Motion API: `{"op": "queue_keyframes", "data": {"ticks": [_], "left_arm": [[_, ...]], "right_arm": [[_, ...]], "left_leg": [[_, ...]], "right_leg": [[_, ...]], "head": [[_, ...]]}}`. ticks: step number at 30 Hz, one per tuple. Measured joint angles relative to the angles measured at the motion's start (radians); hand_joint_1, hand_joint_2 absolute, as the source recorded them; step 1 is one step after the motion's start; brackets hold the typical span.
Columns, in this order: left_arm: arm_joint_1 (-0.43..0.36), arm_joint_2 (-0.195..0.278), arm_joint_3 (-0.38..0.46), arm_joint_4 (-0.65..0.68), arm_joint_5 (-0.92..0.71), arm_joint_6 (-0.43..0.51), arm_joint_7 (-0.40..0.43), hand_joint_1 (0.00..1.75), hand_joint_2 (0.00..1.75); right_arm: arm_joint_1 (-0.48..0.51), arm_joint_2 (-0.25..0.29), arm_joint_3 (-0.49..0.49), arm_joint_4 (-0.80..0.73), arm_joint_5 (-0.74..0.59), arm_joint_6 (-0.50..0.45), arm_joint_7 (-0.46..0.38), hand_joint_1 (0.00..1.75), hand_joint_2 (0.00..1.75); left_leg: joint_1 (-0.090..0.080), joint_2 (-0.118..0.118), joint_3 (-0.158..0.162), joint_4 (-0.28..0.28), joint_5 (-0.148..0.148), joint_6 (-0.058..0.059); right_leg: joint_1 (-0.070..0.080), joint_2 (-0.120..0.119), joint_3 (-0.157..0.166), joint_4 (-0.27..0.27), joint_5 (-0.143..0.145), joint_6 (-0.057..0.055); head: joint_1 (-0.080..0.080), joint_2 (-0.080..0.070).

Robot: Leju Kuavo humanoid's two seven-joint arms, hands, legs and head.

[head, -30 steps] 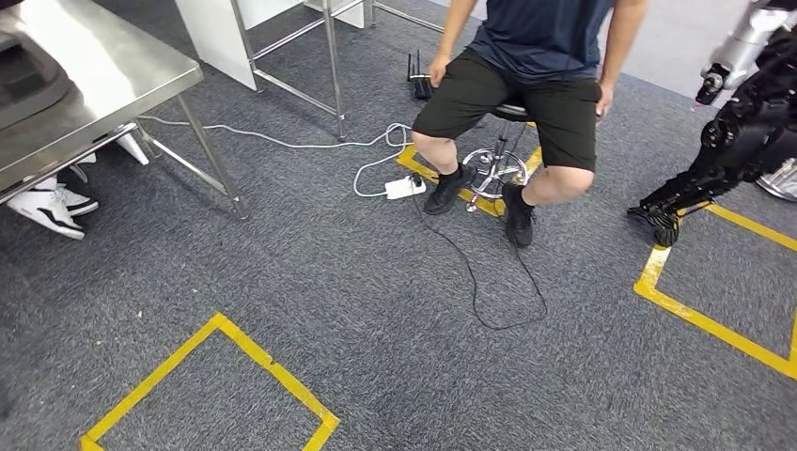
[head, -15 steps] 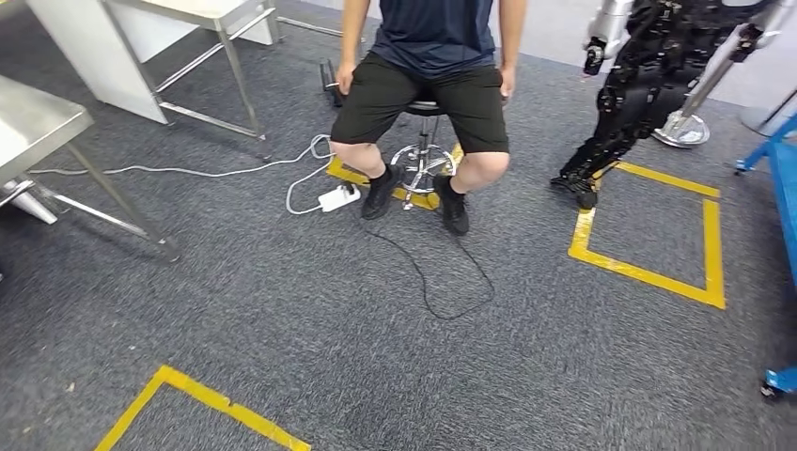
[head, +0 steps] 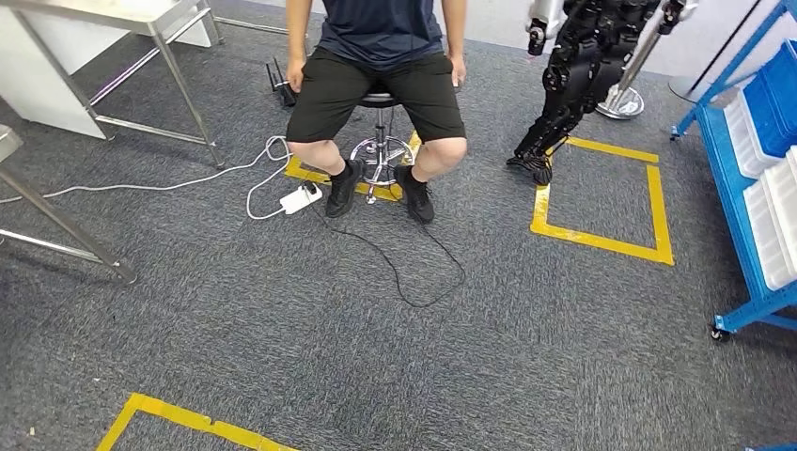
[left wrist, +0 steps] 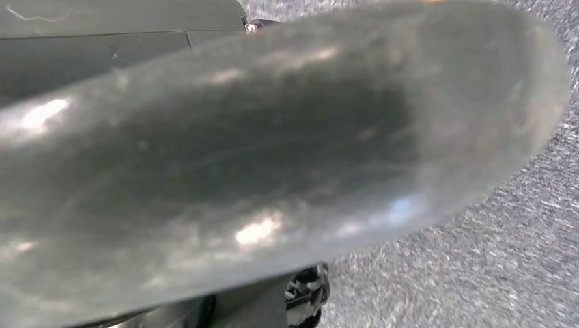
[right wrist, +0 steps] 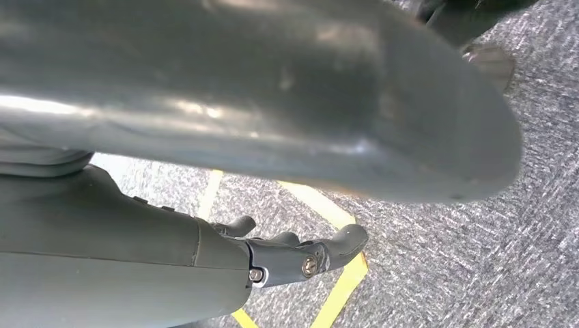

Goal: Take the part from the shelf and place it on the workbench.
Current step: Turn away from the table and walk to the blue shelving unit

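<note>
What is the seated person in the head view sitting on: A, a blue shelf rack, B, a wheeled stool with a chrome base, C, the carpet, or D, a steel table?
B: the person sits on a stool whose chrome post and ring base show between the legs, on the grey carpet; the blue shelf rack stands apart at the right edge.
</note>
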Motion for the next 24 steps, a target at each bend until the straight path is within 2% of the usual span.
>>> {"op": "queue_keyframes", "data": {"ticks": [1, 3, 4, 6, 7, 8, 9, 10, 11, 12, 13, 14, 15, 16, 17, 18, 19, 21, 23, 24], "left_arm": [[0.0, 0.0, 0.0, 0.0, -0.005, 0.012, 0.008, 0.0, 0.0], [-0.002, -0.002, 0.0, 0.0, -0.019, 0.034, 0.026, 0.0, 0.0], [-0.003, -0.002, -0.001, 0.0, -0.026, 0.047, 0.033, 0.0, 0.0], [-0.003, -0.003, -0.002, 0.0, -0.034, 0.069, 0.042, 0.0, 0.0], [-0.002, -0.002, -0.002, 0.0, -0.035, 0.075, 0.047, 0.0, 0.0], [0.0, -0.002, -0.002, 0.0, -0.035, 0.081, 0.056, 0.0, 0.0], [0.0, -0.002, -0.002, 0.0, -0.035, 0.088, 0.068, 0.0, 0.0], [0.001, -0.002, -0.002, 0.0, -0.034, 0.097, 0.081, 0.0, 0.0], [0.001, -0.002, -0.002, 0.0, -0.033, 0.107, 0.095, 0.0, 0.0], [0.001, -0.001, -0.002, 0.0, -0.032, 0.116, 0.106, 0.0, 0.0], [0.001, 0.0, -0.002, 0.0, -0.029, 0.121, 0.115, 0.0, 0.0], [0.001, 0.001, -0.001, 0.001, -0.025, 0.121, 0.122, 0.0, 0.0], [0.0, 0.001, 0.0, 0.001, -0.019, 0.115, 0.128, 0.0, 0.0], [-0.001, 0.002, 0.003, 0.002, -0.011, 0.106, 0.133, 0.0, 0.0], [-0.003, 0.003, 0.005, 0.003, -0.002, 0.093, 0.136, 0.0, 0.0], [-0.004, 0.004, 0.008, 0.003, 0.005, 0.081, 0.137, 0.0, 0.0], [-0.005, 0.005, 0.01, 0.003, 0.01, 0.072, 0.137, 0.0, 0.0], [-0.006, 0.007, 0.013, 0.002, 0.012, 0.062, 0.135, 0.0, 0.0], [-0.005, 0.009, 0.015, 0.002, 0.012, 0.058, 0.132, 0.0, 0.0], [-0.004, 0.01, 0.015, 0.002, 0.012, 0.056, 0.129, 0.0, 0.0]], "right_arm": [[-0.002, 0.0, 0.0, 0.0, 0.003, 0.0, 0.0, 0.0, 0.0], [0.0, 0.0, -0.001, 0.0, 0.011, -0.001, 0.0, 0.0, 0.0], [0.002, 0.0, -0.001, 0.0, 0.015, -0.002, 0.001, 0.0, 0.0], [0.004, -0.001, -0.001, 0.0, 0.021, -0.002, 0.002, 0.0, 0.0], [0.004, -0.001, -0.001, 0.0, 0.023, -0.002, 0.002, 0.0, 0.0], [0.003, -0.001, -0.001, 0.0, 0.025, -0.002, 0.002, 0.0, 0.0], [0.002, 0.0, -0.001, 0.0, 0.027, -0.002, 0.002, 0.0, 0.0], [0.002, 0.0, -0.001, 0.0, 0.029, -0.001, 0.002, 0.0, 0.0], [0.002, 0.0, -0.001, 0.0, 0.031, 0.0, 0.002, 0.0, 0.0], [0.002, 0.0, -0.001, 0.0, 0.032, 0.001, 0.003, 0.0, 0.0], [0.003, 0.0, -0.001, 0.0, 0.034, 0.002, 0.003, 0.0, 0.0], [0.003, -0.001, -0.001, 0.0, 0.035, 0.002, 0.004, 0.0, 0.0], [0.002, -0.001, -0.001, 0.0, 0.037, 0.003, 0.004, 0.0, 0.0], [0.002, -0.002, -0.001, 0.0, 0.039, 0.005, 0.004, 0.0, 0.0], [0.002, -0.002, -0.001, 0.0, 0.041, 0.007, 0.004, 0.0, 0.0], [0.003, -0.002, -0.001, 0.0, 0.043, 0.008, 0.004, 0.0, 0.0], [0.004, -0.003, -0.001, 0.0, 0.045, 0.009, 0.004, 0.0, 0.0], [0.004, -0.004, -0.001, 0.0, 0.047, 0.009, 0.005, 0.0, 0.0], [0.0, -0.003, -0.001, 0.0, 0.047, 0.009, 0.005, 0.0, 0.0], [-0.001, -0.003, -0.001, 0.0, 0.048, 0.01, 0.005, 0.0, 0.0]], "left_leg": [[-0.002, 0.01, 0.003, -0.001, -0.002, -0.006], [0.0, 0.026, 0.014, -0.008, -0.005, -0.018], [0.002, 0.017, 0.019, -0.004, -0.012, -0.024], [0.007, -0.032, 0.001, 0.054, -0.053, -0.029], [0.008, -0.061, -0.023, 0.111, -0.085, -0.03], [0.008, -0.078, -0.056, 0.177, -0.116, -0.03], [0.008, -0.086, -0.085, 0.23, -0.134, -0.031], [0.008, -0.089, -0.103, 0.255, -0.133, -0.032], [0.009, -0.09, -0.104, 0.246, -0.113, -0.032], [0.011, -0.093, -0.086, 0.198, -0.076, -0.032], [0.015, -0.107, -0.059, 0.131, -0.036, -0.034], [0.019, -0.13, -0.034, 0.073, -0.009, -0.036], [0.02, -0.146, -0.017, 0.032, 0.007, -0.034], [0.02, -0.159, -0.011, 0.014, 0.011, -0.031], [0.015, -0.157, -0.012, 0.014, 0.008, -0.025], [0.013, -0.145, -0.013, 0.014, 0.01, -0.016], [0.011, -0.136, -0.012, 0.011, 0.012, -0.008], [0.01, -0.113, -0.012, 0.008, 0.015, 0.009], [0.006, -0.087, -0.013, 0.007, 0.014, 0.02], [0.003, -0.072, -0.013, 0.007, 0.013, 0.022]], "right_leg": [[0.004, -0.006, 0.006, -0.014, 0.005, -0.006], [0.004, 0.019, 0.007, -0.019, 0.013, -0.019], [0.001, 0.031, 0.012, -0.026, 0.017, -0.025], [-0.01, 0.053, 0.028, -0.037, 0.023, -0.039], [-0.01, 0.063, 0.03, -0.038, 0.023, -0.043], [-0.009, 0.076, 0.03, -0.038, 0.023, -0.046], [-0.008, 0.09, 0.031, -0.037, 0.022, -0.047], [-0.006, 0.105, 0.032, -0.037, 0.022, -0.047], [-0.006, 0.12, 0.034, -0.036, 0.022, -0.047], [-0.007, 0.136, 0.036, -0.035, 0.021, -0.046], [-0.008, 0.15, 0.036, -0.032, 0.019, -0.043], [-0.006, 0.163, 0.034, -0.026, 0.016, -0.038], [-0.005, 0.174, 0.03, -0.021, 0.014, -0.032], [-0.005, 0.182, 0.024, -0.018, 0.012, -0.025], [-0.005, 0.189, 0.017, -0.017, 0.013, -0.02], [-0.008, 0.196, 0.012, -0.019, 0.014, -0.015], [-0.009, 0.192, 0.007, -0.016, 0.013, -0.011], [-0.006, 0.149, -0.022, 0.035, -0.012, -0.011], [-0.004, 0.094, -0.088, 0.16, -0.066, -0.019], [-0.004, 0.084, -0.123, 0.226, -0.089, -0.021]], "head": [[0.0, 0.0], [-0.001, 0.0], [-0.003, 0.0], [-0.01, 0.0], [-0.013, 0.0], [-0.014, 0.0], [-0.015, 0.0], [-0.014, 0.0], [-0.015, 0.0], [-0.015, 0.0], [-0.015, 0.0], [-0.016, 0.0], [-0.015, 0.0], [-0.015, 0.0], [-0.015, 0.0], [-0.014, 0.0], [-0.014, 0.0], [-0.01, 0.0], [-0.005, 0.0], [-0.004, 0.0]]}}
